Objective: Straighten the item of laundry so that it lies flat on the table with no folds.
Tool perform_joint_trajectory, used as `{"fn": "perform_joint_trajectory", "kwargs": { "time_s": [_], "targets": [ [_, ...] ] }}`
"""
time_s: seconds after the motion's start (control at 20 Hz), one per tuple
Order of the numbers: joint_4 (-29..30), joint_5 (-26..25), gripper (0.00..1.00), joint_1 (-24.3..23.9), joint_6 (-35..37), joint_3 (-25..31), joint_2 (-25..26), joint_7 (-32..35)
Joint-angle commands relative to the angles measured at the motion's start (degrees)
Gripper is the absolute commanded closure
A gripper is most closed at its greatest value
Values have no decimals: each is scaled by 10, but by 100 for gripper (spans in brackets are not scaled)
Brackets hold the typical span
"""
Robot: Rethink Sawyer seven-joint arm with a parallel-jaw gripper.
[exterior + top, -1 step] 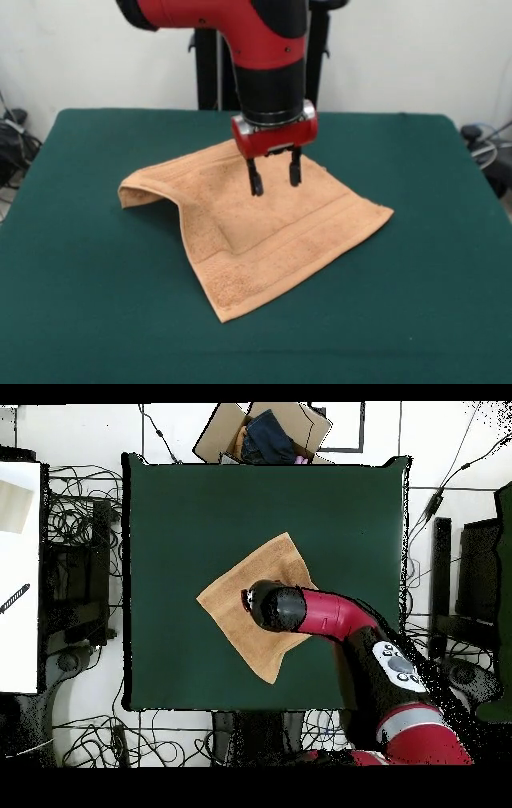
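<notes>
Here the end effector point(274, 179) hangs over the middle of the towel point(264, 232) with its two dark fingers point(254, 180) spread apart and nothing between them; their tips look to be just above the cloth, though contact cannot be ruled out from the front view. In the overhead view the arm's wrist covers the fingers entirely.

The towel lies near the centre of the tabletop point(80, 304), turned diamond-wise to its edges. Most of it is flat, but in the front view the left-hand corner point(136, 192) is humped and curled under itself, with a raised ridge running from that corner toward the middle. A woven band point(320, 224) runs parallel to the near right-hand edge.

The towel is terry cloth, so it should be light, limp and slightly grippy against the felt-like surface; it will drape and drag rather than slide, and a pinch will likely gather more than one layer where it is doubled. The sensible hold seems to be at the curled corner itself, pinching the top layer near its edge and drawing it outward, away from the centre. A grab in the flat middle would probably only raise a new peak.
</notes>
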Motion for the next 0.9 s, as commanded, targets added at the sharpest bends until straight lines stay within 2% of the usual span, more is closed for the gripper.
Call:
{"fn": "perform_joint_trajectory", "kwargs": {
  "time_s": [0.05, 0.5, 0.9],
  "targets": [
    [2, -38, 0, -22, 10, 9, 38, 25],
    [10, -68, 0, -56, 21, 17, 19, 9],
    [50, -81, 0, -103, 43, 34, -30, -6]
  ]
}}
